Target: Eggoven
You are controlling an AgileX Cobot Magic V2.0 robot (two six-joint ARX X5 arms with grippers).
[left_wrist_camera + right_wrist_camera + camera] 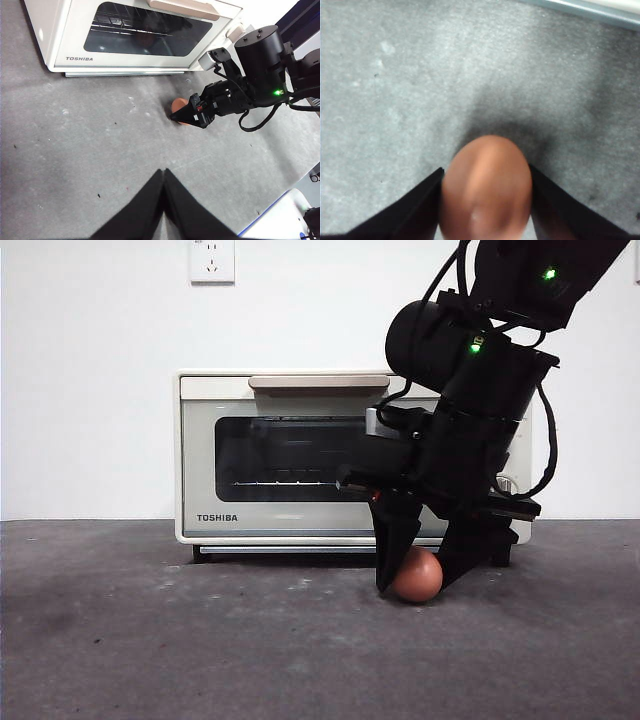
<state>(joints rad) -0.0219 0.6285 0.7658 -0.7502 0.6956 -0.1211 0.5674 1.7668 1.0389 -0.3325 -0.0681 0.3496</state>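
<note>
The reddish-brown egg (418, 577) rests on the grey table in front of the right part of the cream Toshiba oven (210, 460), whose dark glass door is closed. My right gripper (414, 586) comes down from above, its two jaws pressed against the egg's sides. In the right wrist view the egg (485, 185) fills the gap between the jaws of the right gripper (485, 205). The left wrist view shows the egg (178, 105) mostly hidden behind the right gripper (183, 114), near the oven (65, 30). My left gripper (164, 172) is shut and empty, held back from the egg.
The oven's tan handle (318, 382) runs along the door's top edge. A wall socket (212, 260) sits above the oven. A white and blue object (280, 220) lies at the table's edge. Bare grey table (150, 640) spreads to the left.
</note>
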